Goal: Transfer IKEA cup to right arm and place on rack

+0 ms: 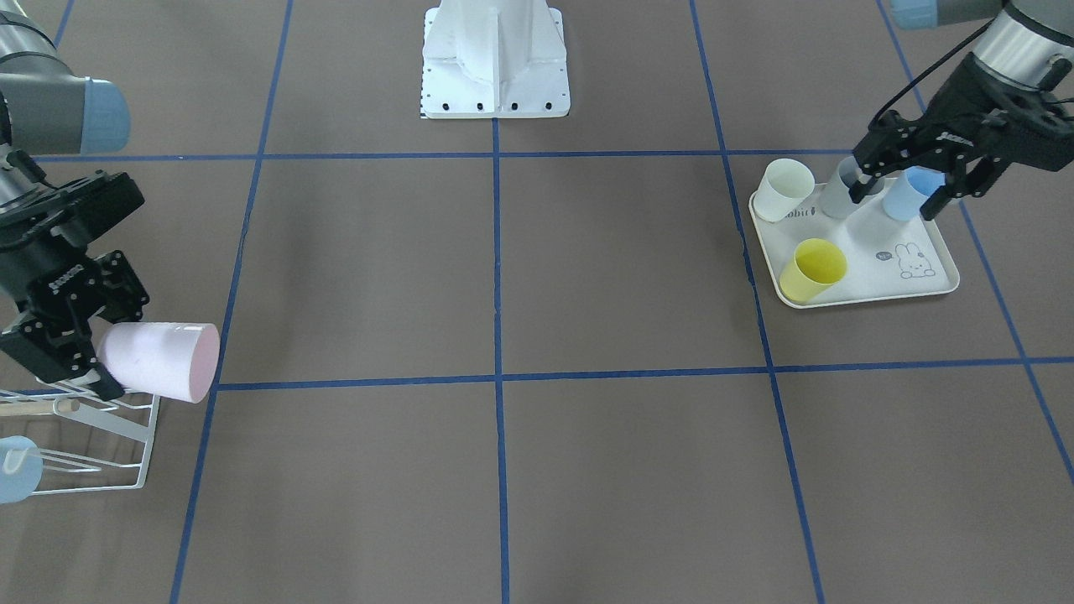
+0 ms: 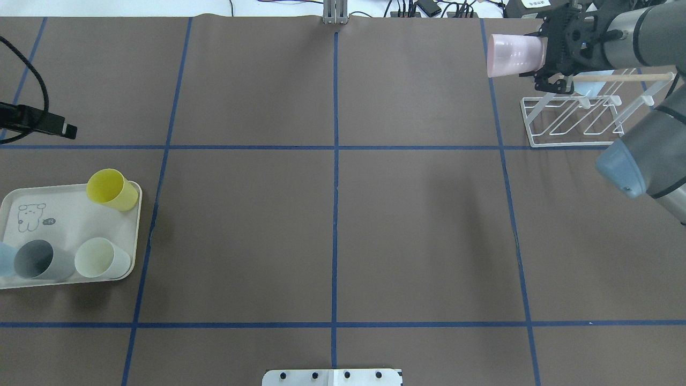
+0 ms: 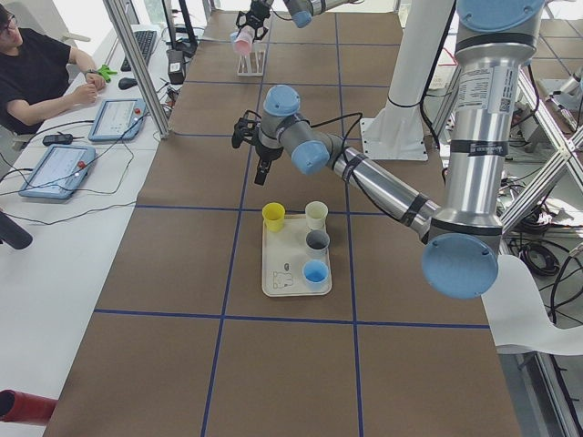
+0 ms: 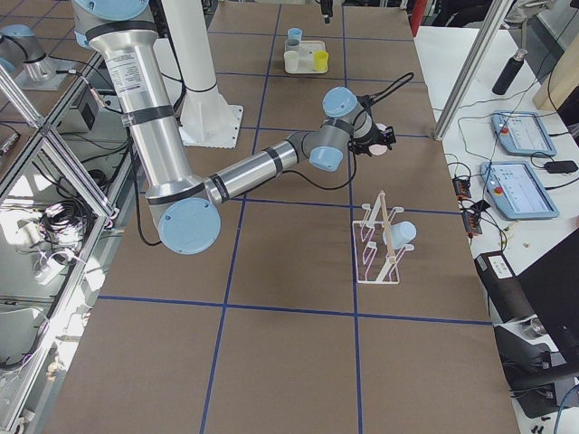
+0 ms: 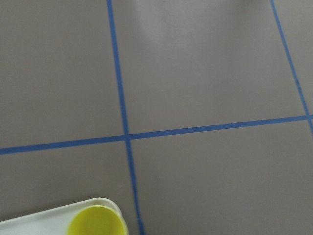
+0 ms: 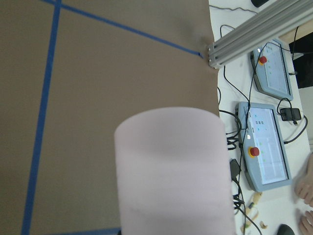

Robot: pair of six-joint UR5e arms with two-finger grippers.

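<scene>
**Near side, robot's left.** A cream tray (image 2: 64, 214) is seen lying flat on the table, and four cups are stood upright on it, mouths up: a yellow cup (image 2: 111, 188), a grey cup (image 2: 40, 260), a pale cup (image 2: 102, 258) and a light-blue cup (image 1: 914, 191). They are judged to be stock kept within the left arm's reach.

The left gripper (image 1: 896, 201) is held above the table just off the tray. Its fingers are spread wide and nothing is held between them. In the left wrist view only bare table, a corner of the tray and the yellow cup's rim are shown. This suggests an idle, clear-of-the-way pose.

**Far side, robot's right.** The pink cup (image 1: 159, 361) is carried in the air by the right gripper (image 1: 88, 365), whose fingers are closed on the cup's narrower end. The cup is held on its side, with the wider end pointing away from the wrist. It hangs short of the rack (image 2: 573, 115) and is not yet touching it.

The hand-over is therefore judged done, and placing remains. The sideways hold is probably chosen so that the open end can be led onto a slanted prong.

A wooden rod (image 2: 621, 78) is seen across the top of the rack. Another blue cup (image 4: 404, 235) is hung on the rack, so a free prong must be picked.
</scene>
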